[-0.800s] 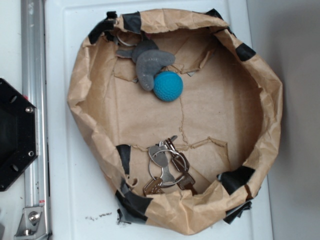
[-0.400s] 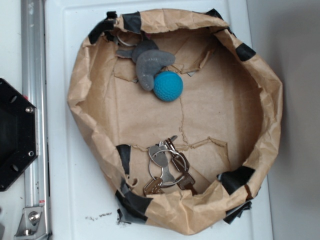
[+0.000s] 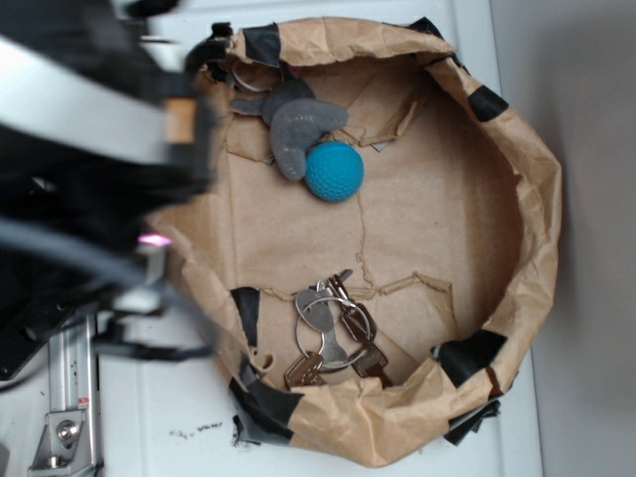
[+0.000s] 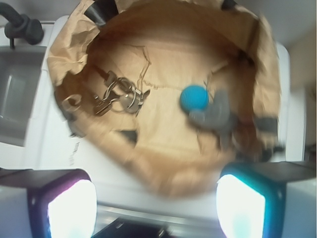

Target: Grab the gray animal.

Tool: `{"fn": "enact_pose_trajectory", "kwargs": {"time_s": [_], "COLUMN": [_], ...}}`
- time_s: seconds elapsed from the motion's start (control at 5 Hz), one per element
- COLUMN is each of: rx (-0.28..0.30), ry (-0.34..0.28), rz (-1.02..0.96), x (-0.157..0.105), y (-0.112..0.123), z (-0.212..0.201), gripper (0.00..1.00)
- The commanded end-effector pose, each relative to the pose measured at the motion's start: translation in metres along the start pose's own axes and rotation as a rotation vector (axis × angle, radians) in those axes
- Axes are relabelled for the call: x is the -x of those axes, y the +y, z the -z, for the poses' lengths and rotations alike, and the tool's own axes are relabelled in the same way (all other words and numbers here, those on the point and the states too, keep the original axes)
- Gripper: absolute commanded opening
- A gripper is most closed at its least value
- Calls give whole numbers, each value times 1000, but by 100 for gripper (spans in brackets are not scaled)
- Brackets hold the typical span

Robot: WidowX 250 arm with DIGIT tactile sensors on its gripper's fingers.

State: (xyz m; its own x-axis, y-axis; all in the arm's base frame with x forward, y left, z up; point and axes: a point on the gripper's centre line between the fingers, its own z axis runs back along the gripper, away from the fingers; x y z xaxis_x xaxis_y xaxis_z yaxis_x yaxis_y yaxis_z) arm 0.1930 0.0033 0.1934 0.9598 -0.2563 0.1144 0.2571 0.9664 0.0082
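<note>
Exterior view: the robot arm (image 3: 89,129), a blur at the left edge, hangs over the rim of the paper bowl (image 3: 537,229). The gray animal (image 3: 294,124) lies at the far side, touching the teal ball (image 3: 333,171); the keys (image 3: 333,333) sit near the front wall.

Wrist view: the gripper (image 4: 148,198) looks down from outside the rim, its jaws spread wide and empty. The approach appears barely begun; next it must cross the bowl and descend on the animal, clear of the ball.
</note>
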Motion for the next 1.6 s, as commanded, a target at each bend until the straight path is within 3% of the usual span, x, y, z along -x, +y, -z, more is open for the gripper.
{"fn": "enact_pose_trajectory", "kwargs": {"time_s": [0.0, 0.2, 0.4, 0.6, 0.8, 1.0, 1.2, 1.4], "rx": [-33, -64, -102, -127, -97, -99, -90, 27], "ry": [95, 71, 43, 105, 169, 213, 208, 269], "rz": [91, 122, 334, 444, 464, 420, 422, 427], "x": [-31, -40, -31, -13, -1, -6, -10, -24], "y": [51, 62, 52, 48, 65, 87, 85, 56], "z": [57, 81, 123, 150, 163, 173, 164, 129], "gripper": [100, 100, 100, 100, 100, 35, 0, 0]}}
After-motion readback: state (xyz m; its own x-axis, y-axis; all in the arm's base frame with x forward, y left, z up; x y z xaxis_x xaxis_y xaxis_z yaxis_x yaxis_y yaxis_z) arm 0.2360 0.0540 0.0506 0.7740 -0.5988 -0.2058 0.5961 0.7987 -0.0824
